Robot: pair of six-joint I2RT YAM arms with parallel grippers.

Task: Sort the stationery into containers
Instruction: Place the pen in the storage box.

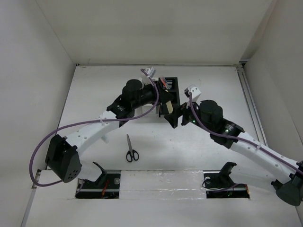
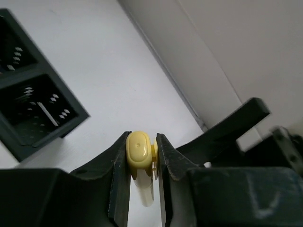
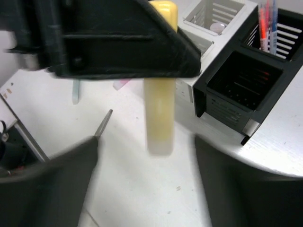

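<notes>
**Yellow highlighter** (image 3: 158,113): off the table (image 1: 199,156), in the air just in front of the black organizer (image 3: 227,106). Pinched near its capped end, body hanging below the fingers.

**Left gripper** (image 2: 142,143): clamped tight on the yellow highlighter, one finger on each side of the cap.

**Right gripper** (image 3: 147,142): spread wide, one finger either side of the hanging body, touching nothing and holding nothing.

**Black organizer**: near compartment apparently bare. Far one holding a few slim pens (image 3: 267,23).

**White organizer** (image 3: 222,12): just left of the black one, with a pale round piece in one cell.

**Scissors** (image 1: 131,151): flat on the table, well apart from both boxes, not yet sorted.

**Step in hand**: judged a mid-air pass between the arms, with the left as carrier.

**Next**: probably backing the right arm clear, then carrying the highlighter over a compartment. Needs the body centred above the opening before release, to avoid catching the slatted rim.
</notes>
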